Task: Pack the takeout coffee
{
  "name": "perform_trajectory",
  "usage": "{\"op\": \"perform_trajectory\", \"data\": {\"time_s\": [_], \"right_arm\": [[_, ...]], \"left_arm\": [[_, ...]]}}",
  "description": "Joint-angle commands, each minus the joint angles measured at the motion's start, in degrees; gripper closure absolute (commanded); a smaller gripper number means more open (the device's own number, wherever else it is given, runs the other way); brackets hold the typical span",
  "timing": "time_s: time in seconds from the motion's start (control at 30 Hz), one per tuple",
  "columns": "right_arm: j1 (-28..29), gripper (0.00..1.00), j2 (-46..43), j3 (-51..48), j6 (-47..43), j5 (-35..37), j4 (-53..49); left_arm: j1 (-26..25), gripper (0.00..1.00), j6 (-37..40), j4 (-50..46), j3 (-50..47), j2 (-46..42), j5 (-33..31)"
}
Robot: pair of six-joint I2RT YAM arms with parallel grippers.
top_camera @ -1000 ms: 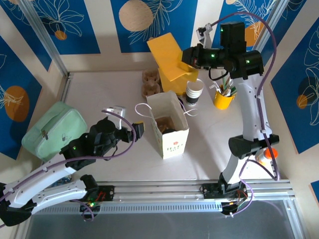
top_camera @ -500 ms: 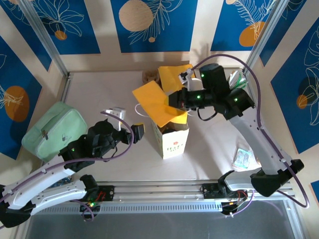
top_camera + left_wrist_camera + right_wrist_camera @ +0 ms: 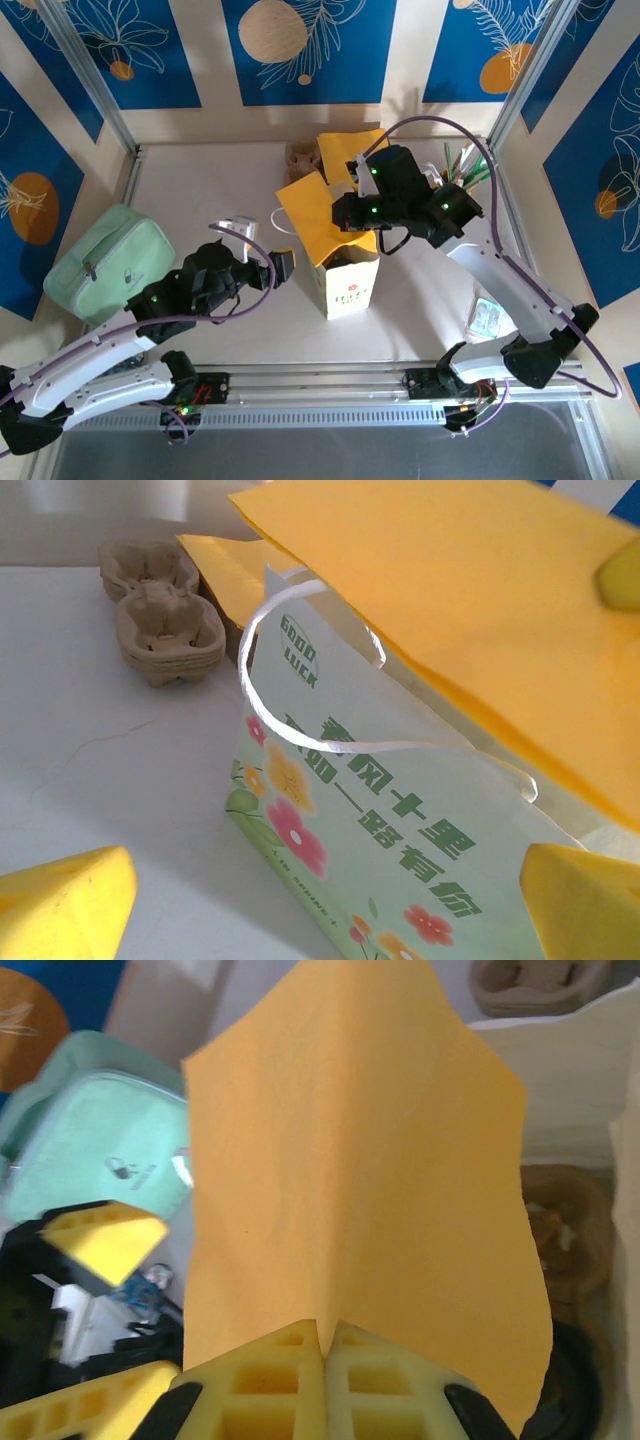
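The right fingers [image 3: 312,1355] are pressed fully together on the bottom edge of a floppy yellow paper sheet [image 3: 360,1160], which fans out ahead of them. Just beyond and below them is the open mouth of a flowered paper bag [image 3: 348,285]. The sheet hides most of that mouth.

Inside the bag, to the right of these fingers, sits a brown pulp cup carrier [image 3: 560,1220]. Nearer them is a dark round rim that is probably the black lid of the takeout coffee [image 3: 575,1395], though this cannot be confirmed.

The left fingers [image 3: 70,905] are spread wide and hold nothing. They face the bag's side, with its white handle loop [image 3: 300,680] just ahead.

Risks:
- The sheet is limp and wider than the bag mouth, so it could catch on the rim and buckle.
- Pushing down could tip the light, unsupported bag or lean on the coffee.
- The left fingers could snag the handle loop if they advance.

Room to move:
- Past the bag from the left fingers, the space is crowded by stacked pulp carriers [image 3: 165,630].
- Left of those fingers is bare desk [image 3: 200,190], reaching to a mint-green pouch [image 3: 105,260].
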Motion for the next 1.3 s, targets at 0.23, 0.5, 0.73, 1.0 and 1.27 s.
{"op": "perform_trajectory", "data": {"time_s": [0.23,0.5,0.73,1.0,1.27], "right_arm": [[4.94,1.0,5.43,2.61,-5.56,16.14,-8.34],[5.52,1.0,6.43,1.61,-6.83,16.87,-8.9],[6.73,1.0,8.24,2.78,-8.33,21.28,-11.34],[7.69,1.0,9.62,1.9,-8.88,22.62,-10.78],[8.38,1.0,11.76,1.83,-9.59,23.16,-10.94]], "left_arm": [[0.45,0.02,-0.64,1.45,-0.88,-0.09,-0.38],[0.49,0.02,-0.64,1.16,-0.88,-0.21,-0.5],[0.49,0.01,0.0,-0.85,-0.52,-1.49,-2.49],[0.49,0.0,0.94,-4.21,-0.35,-4.52,-5.38],[0.49,0.0,0.73,-6.47,-0.65,-6.53,-7.04]]}}
